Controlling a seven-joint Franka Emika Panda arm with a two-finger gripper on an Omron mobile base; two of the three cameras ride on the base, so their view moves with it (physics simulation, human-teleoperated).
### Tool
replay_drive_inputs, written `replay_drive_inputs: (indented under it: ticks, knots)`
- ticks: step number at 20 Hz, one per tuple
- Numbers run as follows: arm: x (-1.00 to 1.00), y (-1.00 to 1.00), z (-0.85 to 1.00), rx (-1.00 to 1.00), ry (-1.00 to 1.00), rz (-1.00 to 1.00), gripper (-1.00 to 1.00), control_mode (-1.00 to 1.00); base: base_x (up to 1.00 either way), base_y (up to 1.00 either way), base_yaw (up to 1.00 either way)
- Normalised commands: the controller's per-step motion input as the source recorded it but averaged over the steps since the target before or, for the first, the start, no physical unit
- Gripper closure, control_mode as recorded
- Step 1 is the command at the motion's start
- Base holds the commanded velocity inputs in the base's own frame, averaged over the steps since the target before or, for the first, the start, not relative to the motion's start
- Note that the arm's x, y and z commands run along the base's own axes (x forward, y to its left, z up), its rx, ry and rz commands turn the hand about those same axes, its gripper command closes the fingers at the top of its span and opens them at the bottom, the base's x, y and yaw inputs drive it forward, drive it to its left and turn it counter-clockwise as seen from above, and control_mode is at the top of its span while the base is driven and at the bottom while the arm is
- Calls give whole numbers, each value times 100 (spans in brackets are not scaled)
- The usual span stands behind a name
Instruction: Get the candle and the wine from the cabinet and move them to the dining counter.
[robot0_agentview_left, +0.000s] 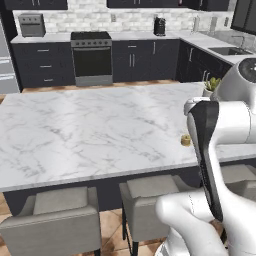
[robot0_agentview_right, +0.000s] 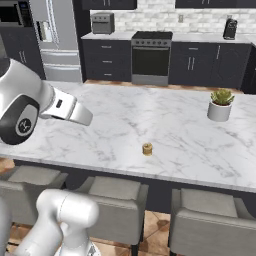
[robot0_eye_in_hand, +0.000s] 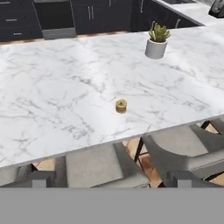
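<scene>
Hand view, left to right: bare stretch of the dining counter (robot0_eye_in_hand: 57, 96), white marble with grey veins; near its front edge a small squat yellow-brown cylinder that I took for the candle (robot0_eye_in_hand: 121, 106), standing upright and alone; further right and deeper in, a potted plant (robot0_eye_in_hand: 156, 42) in a pale pot, well apart from the candle. Grey stools (robot0_eye_in_hand: 98, 168) were tucked below the counter's near edge.

Left base view: range (robot0_agentview_left: 91, 57) against the brick wall at left of centre, black base cabinets either side, my own forearm crossing the right side, with the candle (robot0_agentview_left: 185, 140) just beside it on the marble.

Right base view: refrigerator (robot0_agentview_right: 57, 37) at far left, candle (robot0_agentview_right: 147, 148) mid-counter near the front edge, plant (robot0_agentview_right: 220, 105) to the right.

My gripper was fully released, jaws as wide as they go, holding nothing; my fingertips themselves were in frame at the bottom of the hand view.

The wine I could not find on the counter in any picture, and the upper cabinet was not clearly in frame. My judgement: candle delivered, bottle still to fetch.

Risks from here, as I judged them:
- Swinging the arm away low over the marble could clip the candle and roll it off the near edge.
- Driving the base off could catch a stool.
- Bringing the bottle back, a tall narrow thing set down tilted would topple, possibly onto the candle.
</scene>
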Motion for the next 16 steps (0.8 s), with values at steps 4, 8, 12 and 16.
replay_drive_inputs:
  ticks: [4, 8, 12, 16]
  knots:
    - [-37, 30, 0, 4, 0, 19, -100, -100, 0, 0, 0]
    - [-29, 0, 0, 10, 0, 22, -100, -100, 0, 0, 0]
    - [-5, 0, 0, 2, -3, 9, -100, -100, 0, 0, 0]
    - [-1, 0, 0, 0, -3, 3, -100, -100, 0, 0, 0]
